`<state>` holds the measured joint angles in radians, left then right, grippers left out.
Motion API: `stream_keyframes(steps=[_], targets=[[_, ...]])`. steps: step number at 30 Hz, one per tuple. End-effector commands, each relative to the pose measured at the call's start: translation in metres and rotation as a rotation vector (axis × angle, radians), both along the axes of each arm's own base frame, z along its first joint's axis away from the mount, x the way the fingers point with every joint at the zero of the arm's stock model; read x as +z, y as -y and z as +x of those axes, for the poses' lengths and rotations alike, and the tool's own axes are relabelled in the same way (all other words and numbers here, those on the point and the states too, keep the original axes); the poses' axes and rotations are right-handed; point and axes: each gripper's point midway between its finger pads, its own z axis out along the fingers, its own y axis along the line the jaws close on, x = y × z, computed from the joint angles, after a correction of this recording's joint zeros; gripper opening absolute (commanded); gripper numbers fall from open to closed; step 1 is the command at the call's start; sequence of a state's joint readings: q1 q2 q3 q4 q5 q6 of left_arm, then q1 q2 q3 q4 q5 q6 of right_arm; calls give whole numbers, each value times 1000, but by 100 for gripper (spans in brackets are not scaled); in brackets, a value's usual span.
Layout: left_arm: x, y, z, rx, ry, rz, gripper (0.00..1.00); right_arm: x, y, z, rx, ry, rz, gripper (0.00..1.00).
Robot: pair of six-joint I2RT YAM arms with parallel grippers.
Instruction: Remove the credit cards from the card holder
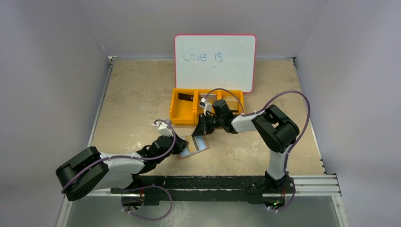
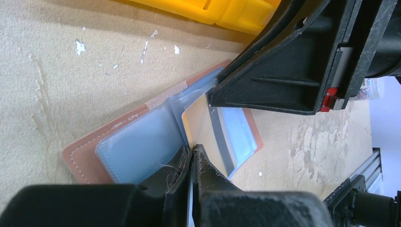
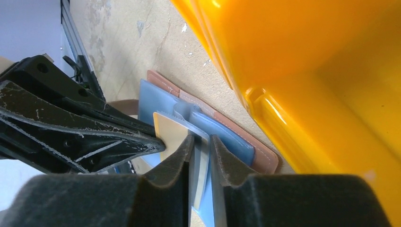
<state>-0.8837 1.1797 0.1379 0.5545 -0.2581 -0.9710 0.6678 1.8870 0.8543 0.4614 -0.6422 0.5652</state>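
Observation:
The card holder (image 1: 198,144) lies open on the table, brown with pale blue clear pockets (image 2: 142,146). A beige credit card (image 2: 203,125) with a dark stripe sticks out of a pocket in the middle. My left gripper (image 2: 191,149) is shut on a thin pocket leaf at the holder's near edge. My right gripper (image 3: 202,140) comes from the opposite side. Its jaws stand a little apart, with the card's edge (image 3: 170,130) and the pocket between them. In the top view the right gripper (image 1: 201,131) is just above the holder and the left gripper (image 1: 182,147) at its left.
An orange three-compartment tray (image 1: 182,112) stands just behind the holder, close to my right gripper; a dark flat thing lies in its left compartment (image 1: 187,98). A whiteboard (image 1: 215,61) leans against the back wall.

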Motion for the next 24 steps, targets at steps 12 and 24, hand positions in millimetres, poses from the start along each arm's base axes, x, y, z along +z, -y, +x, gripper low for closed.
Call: stream_keyframes(steps=[12,24], targets=[[-11,-17,-3,13,-2,75,0,6,6,4,-57,-17,36,0],[-10,-32,-3,35,-10,164,0,-3,22,14,-118,-13,-17,0]])
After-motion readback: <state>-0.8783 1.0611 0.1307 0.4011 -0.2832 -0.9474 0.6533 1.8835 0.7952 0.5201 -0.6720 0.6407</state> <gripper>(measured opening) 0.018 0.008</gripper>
